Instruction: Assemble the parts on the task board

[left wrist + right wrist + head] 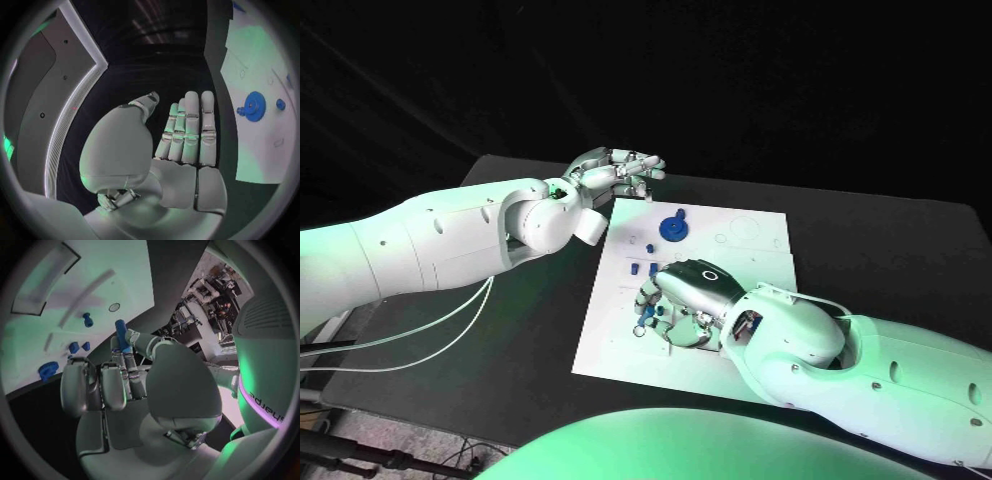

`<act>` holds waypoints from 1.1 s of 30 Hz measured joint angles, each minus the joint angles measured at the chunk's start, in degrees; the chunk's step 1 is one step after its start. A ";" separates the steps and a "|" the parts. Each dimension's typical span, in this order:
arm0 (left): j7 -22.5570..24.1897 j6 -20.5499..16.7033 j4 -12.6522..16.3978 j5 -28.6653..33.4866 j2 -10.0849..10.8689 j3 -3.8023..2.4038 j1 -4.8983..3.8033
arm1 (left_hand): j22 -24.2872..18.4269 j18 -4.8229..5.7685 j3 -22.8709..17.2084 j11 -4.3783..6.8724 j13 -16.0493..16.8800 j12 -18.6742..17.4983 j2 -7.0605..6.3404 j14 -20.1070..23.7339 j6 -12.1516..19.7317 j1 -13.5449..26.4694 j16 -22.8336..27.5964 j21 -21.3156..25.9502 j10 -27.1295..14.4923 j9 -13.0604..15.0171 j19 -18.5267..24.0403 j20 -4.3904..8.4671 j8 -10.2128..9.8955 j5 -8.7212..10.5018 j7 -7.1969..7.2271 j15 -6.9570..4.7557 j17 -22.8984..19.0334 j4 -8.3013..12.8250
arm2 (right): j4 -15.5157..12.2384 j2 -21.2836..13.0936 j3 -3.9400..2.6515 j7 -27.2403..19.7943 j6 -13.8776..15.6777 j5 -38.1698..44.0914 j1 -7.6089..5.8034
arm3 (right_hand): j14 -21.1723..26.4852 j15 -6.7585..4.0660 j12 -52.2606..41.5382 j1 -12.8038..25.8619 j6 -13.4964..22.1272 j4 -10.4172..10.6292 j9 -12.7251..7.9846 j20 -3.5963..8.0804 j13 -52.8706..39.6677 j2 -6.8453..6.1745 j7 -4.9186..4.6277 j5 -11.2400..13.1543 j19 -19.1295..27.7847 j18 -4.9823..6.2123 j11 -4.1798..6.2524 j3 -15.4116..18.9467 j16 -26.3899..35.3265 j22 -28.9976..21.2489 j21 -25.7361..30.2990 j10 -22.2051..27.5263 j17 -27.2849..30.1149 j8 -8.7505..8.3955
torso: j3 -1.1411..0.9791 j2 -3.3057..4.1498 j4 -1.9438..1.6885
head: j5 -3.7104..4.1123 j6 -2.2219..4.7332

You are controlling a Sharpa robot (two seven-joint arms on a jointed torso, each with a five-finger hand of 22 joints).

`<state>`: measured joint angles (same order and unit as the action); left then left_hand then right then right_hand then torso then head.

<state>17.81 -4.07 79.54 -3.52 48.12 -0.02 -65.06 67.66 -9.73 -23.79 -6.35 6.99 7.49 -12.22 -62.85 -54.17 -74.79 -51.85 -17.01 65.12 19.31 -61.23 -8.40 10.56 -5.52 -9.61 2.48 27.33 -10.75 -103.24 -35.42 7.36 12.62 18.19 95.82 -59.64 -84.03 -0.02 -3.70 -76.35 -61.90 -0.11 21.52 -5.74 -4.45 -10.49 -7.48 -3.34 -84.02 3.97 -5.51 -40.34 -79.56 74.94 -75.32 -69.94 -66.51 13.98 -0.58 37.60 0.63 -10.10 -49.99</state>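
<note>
The table (906, 240) is black and matte, its far edge meeting a dark, unlit background; pale green light falls on the arms and on the near part of the board (747, 262), a white plate lying flat in the middle of the table, marked with faint outlines and small holes; cables trail off the table's left side near the floor.

The left hand (610, 170) hangs above the table just beyond the board's far left corner, touching nothing; in the left wrist view its fingers (190, 130) are straight and pressed side by side, the thumb set apart, the palm bare, so it holds nothing.

The right hand (687, 300) hovers well above the board's near middle, fingers curled downward; in the right wrist view it pinches a blue peg (121, 335) between thumb and fingertips, the peg standing up out of the grip.

A blue gear (674, 229) lies on the board's far half, well clear of both hands; small blue parts (646, 266) lie just beside the right hand, and in the right wrist view a few of them rest on the board beyond the fingers.
</note>
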 measured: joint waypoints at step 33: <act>-0.05 0.07 0.21 0.12 0.14 0.00 -0.01 | -0.07 0.00 0.00 0.00 0.04 0.00 0.00 0.00 0.00 0.00 0.00 0.26 0.00 0.04 0.00 0.00 0.00 0.00 0.00 0.00 0.01 0.00 | 5.80 3.57 0.41 -0.29 -0.01 0.18 3.12 | 0.00 0.00 0.28 0.42 0.23 -0.32 0.18 0.00 0.02 -0.27 -0.20 -0.22 0.00 0.00 0.02 -0.31 0.00 -0.02 0.00 -0.01 0.10 -0.04 | -0.08 0.03 0.05 | -0.77 0.00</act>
<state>17.76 -4.01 79.75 -3.40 48.26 -0.02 -65.07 67.60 -9.73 -23.79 -6.35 7.03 7.49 -12.22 -62.85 -54.17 -74.79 -51.85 -16.75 65.12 19.35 -61.23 -8.40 10.55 -5.53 -9.61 2.48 27.34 -10.75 -97.44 -31.85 7.77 12.33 18.19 96.00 -56.52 -84.03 -0.02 -3.42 -75.93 -61.67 -0.43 21.70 -5.74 -4.43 -10.76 -7.69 -3.56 -84.02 3.98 -5.49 -40.65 -79.56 74.93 -75.32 -69.95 -66.42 13.94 -0.66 37.62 0.68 -10.87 -49.99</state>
